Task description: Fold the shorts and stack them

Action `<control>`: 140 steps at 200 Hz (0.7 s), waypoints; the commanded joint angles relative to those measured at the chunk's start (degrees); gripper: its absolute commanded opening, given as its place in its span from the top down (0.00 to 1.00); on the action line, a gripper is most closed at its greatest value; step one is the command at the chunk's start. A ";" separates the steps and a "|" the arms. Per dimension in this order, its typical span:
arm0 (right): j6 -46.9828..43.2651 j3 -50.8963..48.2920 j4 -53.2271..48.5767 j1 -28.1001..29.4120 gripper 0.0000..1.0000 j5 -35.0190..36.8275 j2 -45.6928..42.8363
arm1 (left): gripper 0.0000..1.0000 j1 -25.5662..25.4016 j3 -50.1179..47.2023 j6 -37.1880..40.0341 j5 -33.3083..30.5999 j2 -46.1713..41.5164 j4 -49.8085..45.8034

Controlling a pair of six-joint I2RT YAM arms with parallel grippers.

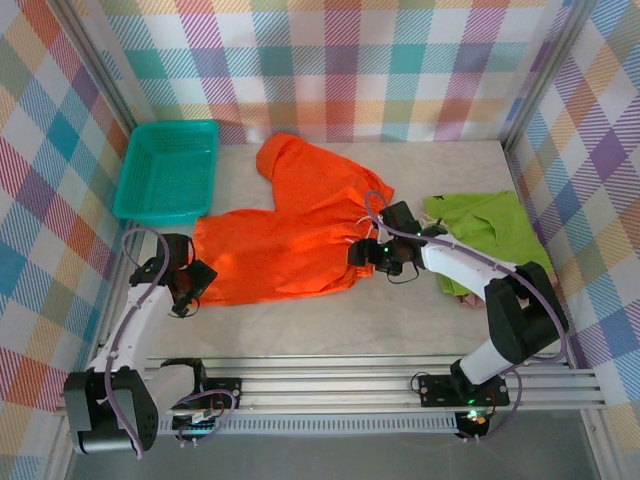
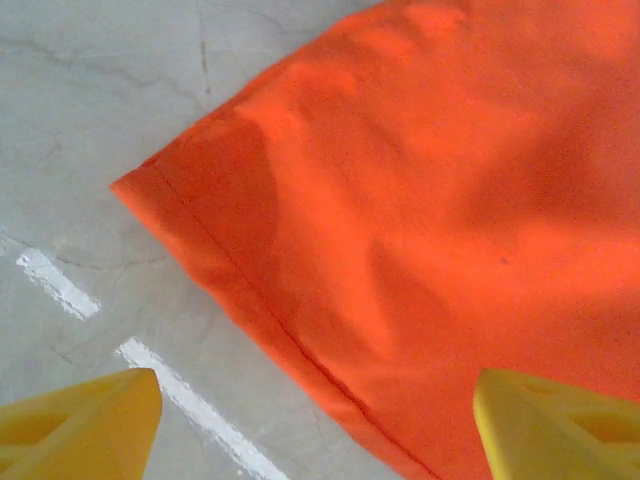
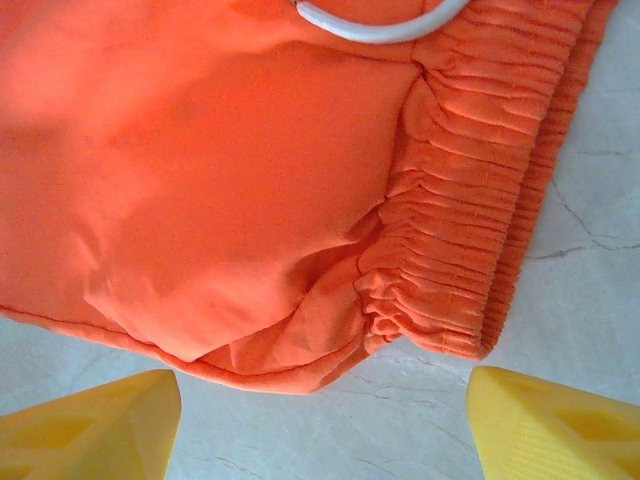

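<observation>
orange shorts (image 1: pixel 290 235) lie mostly flat mid-table (image 1: pixel 300 320). One leg points to the back wall, the other runs left. elastic waistband (image 3: pixel 470 200) is at their right end, with the white drawstring (image 3: pixel 380 25) looped over it.

left gripper (image 2: pixel 315 425) is at the shorts' left hem corner. Fingers are spread wide with nothing between them, one tip over bare table, the other over orange cloth.

right gripper (image 3: pixel 320 425) is at the waistband's near corner. It is also spread and not pinching, tips on the near side of the fabric edge.

lime green shorts (image 1: pixel 490 230) are bunched right of the orange shorts, partly under the right arm. A scrap of pink cloth (image 1: pixel 463 296) pokes out on their near side beneath that arm, can't tell more.

teal mesh basket (image 1: pixel 165 170) is back-left of the orange shorts, just beside the left leg end.
</observation>
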 commanded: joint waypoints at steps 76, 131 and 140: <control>-0.37 -3.26 0.59 -0.17 0.25 -0.49 -4.00 | 0.30 2.02 -1.39 -4.94 -2.47 12.19 7.90; -0.11 -3.72 0.79 -0.28 0.25 -0.52 -4.00 | 0.41 2.07 -0.61 -4.80 -2.46 17.42 9.26; 0.11 -3.85 0.79 -0.26 0.25 -0.60 -4.02 | 0.46 2.07 -0.46 -4.63 -2.17 18.03 9.64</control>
